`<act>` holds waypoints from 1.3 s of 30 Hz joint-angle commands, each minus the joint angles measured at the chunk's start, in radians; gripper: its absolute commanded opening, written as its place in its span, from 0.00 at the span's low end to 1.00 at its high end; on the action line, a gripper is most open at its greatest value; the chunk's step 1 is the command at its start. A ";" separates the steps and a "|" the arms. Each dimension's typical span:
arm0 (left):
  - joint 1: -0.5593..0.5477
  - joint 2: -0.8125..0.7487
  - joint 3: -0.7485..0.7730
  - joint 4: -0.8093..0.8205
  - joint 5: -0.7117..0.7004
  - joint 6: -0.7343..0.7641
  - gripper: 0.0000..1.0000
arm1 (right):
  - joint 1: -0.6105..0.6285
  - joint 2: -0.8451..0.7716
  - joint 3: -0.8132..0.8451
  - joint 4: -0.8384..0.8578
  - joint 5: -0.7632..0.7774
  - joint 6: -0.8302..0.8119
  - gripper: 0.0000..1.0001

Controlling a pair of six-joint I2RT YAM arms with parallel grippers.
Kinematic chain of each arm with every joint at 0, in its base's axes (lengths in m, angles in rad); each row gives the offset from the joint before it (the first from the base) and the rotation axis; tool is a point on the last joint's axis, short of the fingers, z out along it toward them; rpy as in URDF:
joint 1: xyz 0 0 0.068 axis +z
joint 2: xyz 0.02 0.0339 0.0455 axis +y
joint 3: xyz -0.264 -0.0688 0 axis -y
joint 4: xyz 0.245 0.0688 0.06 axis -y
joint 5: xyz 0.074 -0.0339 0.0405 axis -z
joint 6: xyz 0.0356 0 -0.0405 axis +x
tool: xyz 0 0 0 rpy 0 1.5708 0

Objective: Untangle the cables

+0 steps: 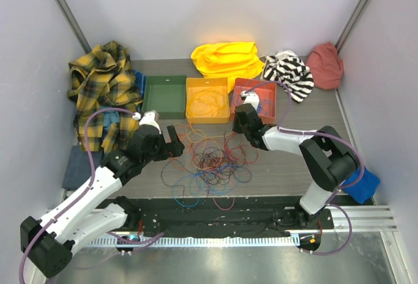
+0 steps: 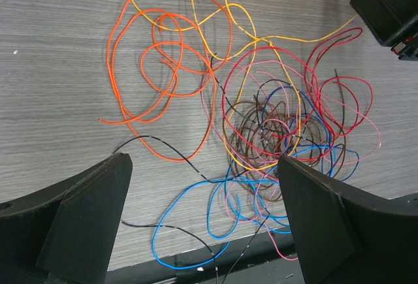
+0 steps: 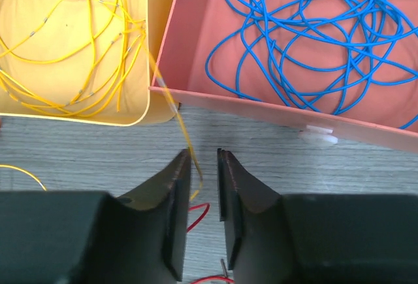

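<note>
The cables [image 1: 210,160] lie in a loose tangle on the table [image 2: 52,49], between your two arms and just in front of the trays. Orange loops spread on the left arm's side, with yellow, red, brown and blue strands knotted beside them. Your left gripper [image 2: 204,160] hovers over that tangle with its jaws spread wide and nothing in them. Your right gripper [image 3: 204,160] sits near the front edges of the yellow tray [image 1: 208,120] and the salmon tray [image 3: 261,111]. Its jaws stand narrow, and one yellow cable [image 3: 182,127] runs from the yellow tray's corner into the gap. It is not pinched yet. More yellow cables [image 3: 65,42] lie in the yellow tray, and blue cables [image 3: 307,29] in the salmon one.
</note>
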 commanded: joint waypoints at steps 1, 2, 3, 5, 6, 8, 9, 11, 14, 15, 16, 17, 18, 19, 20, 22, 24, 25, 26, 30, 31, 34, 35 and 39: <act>-0.005 0.015 0.007 0.035 0.012 -0.004 1.00 | -0.002 -0.005 0.018 0.079 -0.011 0.019 0.26; -0.003 0.020 0.007 0.035 0.014 -0.006 1.00 | -0.001 -0.011 0.017 0.085 -0.015 0.019 0.23; -0.005 0.020 0.005 0.037 0.015 -0.006 1.00 | -0.002 -0.016 0.015 0.083 -0.018 0.019 0.18; -0.003 0.023 0.000 0.043 0.018 -0.007 1.00 | 0.001 -0.037 0.017 0.076 -0.029 0.020 0.12; -0.005 0.023 -0.001 0.046 0.020 -0.007 1.00 | -0.001 -0.051 0.018 0.076 -0.034 0.025 0.07; -0.003 0.020 -0.006 0.047 0.021 -0.009 1.00 | 0.002 -0.098 0.020 0.071 -0.043 0.028 0.01; -0.003 0.020 -0.007 0.049 0.023 -0.012 1.00 | 0.005 -0.120 0.024 0.063 -0.056 0.032 0.01; -0.005 0.015 -0.010 0.050 0.028 -0.013 1.00 | 0.014 -0.169 0.052 0.047 -0.066 0.031 0.01; -0.005 0.010 -0.016 0.052 0.029 -0.018 1.00 | 0.015 -0.200 0.113 0.008 -0.083 0.035 0.01; -0.005 0.009 -0.018 0.053 0.029 -0.019 1.00 | 0.013 -0.201 0.136 -0.006 -0.090 0.035 0.01; -0.005 0.007 -0.021 0.052 0.031 -0.022 1.00 | 0.013 -0.200 0.179 -0.028 -0.090 0.022 0.01; -0.005 0.003 -0.023 0.052 0.031 -0.025 1.00 | 0.013 -0.197 0.196 -0.032 -0.090 0.017 0.01; -0.005 0.001 -0.026 0.052 0.031 -0.027 1.00 | 0.015 -0.186 0.213 -0.035 -0.090 0.009 0.01; -0.005 -0.002 -0.032 0.052 0.032 -0.033 1.00 | 0.015 -0.180 0.249 -0.045 -0.090 0.002 0.01; -0.005 -0.011 -0.035 0.052 0.031 -0.036 1.00 | 0.013 -0.171 0.269 -0.055 -0.087 -0.007 0.01; -0.005 -0.020 -0.041 0.050 0.032 -0.041 1.00 | 0.013 -0.148 0.323 -0.062 -0.086 -0.018 0.01; -0.005 -0.032 -0.049 0.052 0.031 -0.044 1.00 | 0.015 -0.123 0.365 -0.072 -0.081 -0.038 0.01; -0.005 -0.039 -0.050 0.047 0.031 -0.045 1.00 | 0.013 -0.090 0.412 -0.087 -0.080 -0.046 0.01; -0.005 -0.042 -0.053 0.046 0.029 -0.045 1.00 | 0.013 -0.073 0.438 -0.095 -0.075 -0.066 0.01; -0.005 -0.060 -0.053 0.029 0.022 -0.047 1.00 | 0.015 0.036 0.565 -0.147 -0.052 -0.113 0.01; -0.005 -0.069 -0.053 0.026 0.018 -0.047 1.00 | 0.013 0.058 0.604 -0.165 -0.046 -0.122 0.01; -0.006 -0.095 -0.050 0.003 0.003 -0.045 1.00 | 0.013 0.137 0.653 -0.190 -0.026 -0.152 0.01; -0.005 -0.103 -0.053 -0.008 -0.001 -0.044 1.00 | 0.015 0.172 0.664 -0.190 -0.020 -0.159 0.01; -0.005 -0.121 -0.061 -0.020 -0.028 -0.036 1.00 | 0.015 0.246 0.698 -0.237 0.055 -0.198 0.01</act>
